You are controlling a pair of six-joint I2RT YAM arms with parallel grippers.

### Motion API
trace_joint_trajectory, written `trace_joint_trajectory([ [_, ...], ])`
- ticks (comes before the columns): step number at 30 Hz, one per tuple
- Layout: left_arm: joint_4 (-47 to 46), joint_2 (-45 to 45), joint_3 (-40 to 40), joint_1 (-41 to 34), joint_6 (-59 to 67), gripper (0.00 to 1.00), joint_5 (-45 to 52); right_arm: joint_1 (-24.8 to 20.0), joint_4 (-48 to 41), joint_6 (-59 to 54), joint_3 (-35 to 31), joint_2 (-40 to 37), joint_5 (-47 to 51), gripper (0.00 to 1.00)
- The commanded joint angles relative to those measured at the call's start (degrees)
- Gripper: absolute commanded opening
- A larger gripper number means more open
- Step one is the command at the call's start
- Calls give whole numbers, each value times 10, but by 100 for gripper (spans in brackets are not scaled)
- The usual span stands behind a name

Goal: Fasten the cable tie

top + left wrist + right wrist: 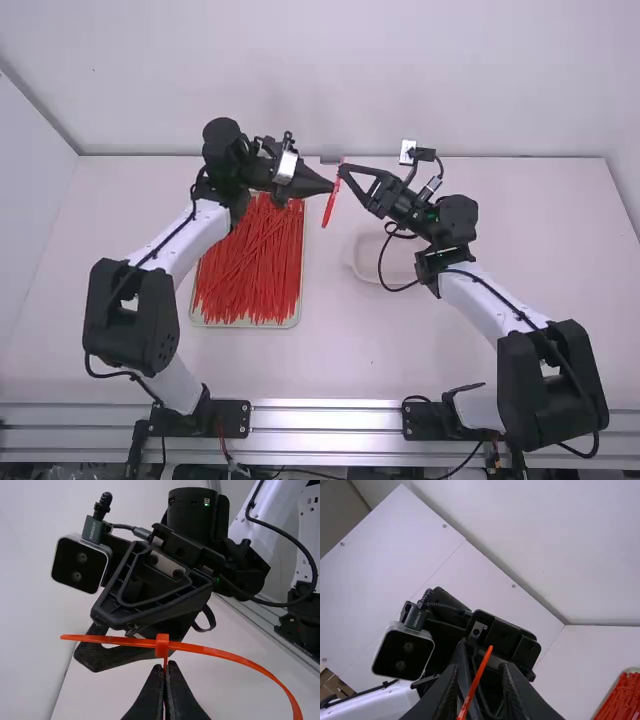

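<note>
Cable tie (pixel 161 645) hung above the surface (pixel 560 260), strap lying crosswise before the left gripper (pixel 164 669), whose jaws were closed on it just under the head, while the right gripper (pixel 479 674) faced it, jaws apart around the strap.

Your red cable tie (pixel 161 645) is already looped: the strap runs through its small square head, which sits just above the left pincer's (pixel 165 666) pinched tips. The free tail pokes out sideways, passing between the right pincer's (pixel 481 665) parted fingers.
</note>
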Motion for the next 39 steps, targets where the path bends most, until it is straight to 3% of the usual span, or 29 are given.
trace_joint_trajectory([
  [1,2,3,-3,-3,-6,2,12,-2,4,1,16,1,-1,25],
  [15,2,3,-3,-12,-7,2,12,9,17,3,16,1,-2,24],
  [16,2,3,-3,-12,-7,2,12,9,17,3,16,1,-2,19],
  [18,2,3,-3,-15,-11,2,12,9,17,2,16,1,-5,0],
  [39,-108,3,-3,-17,33,2,12,3,38,3,16,1,-32,0],
])
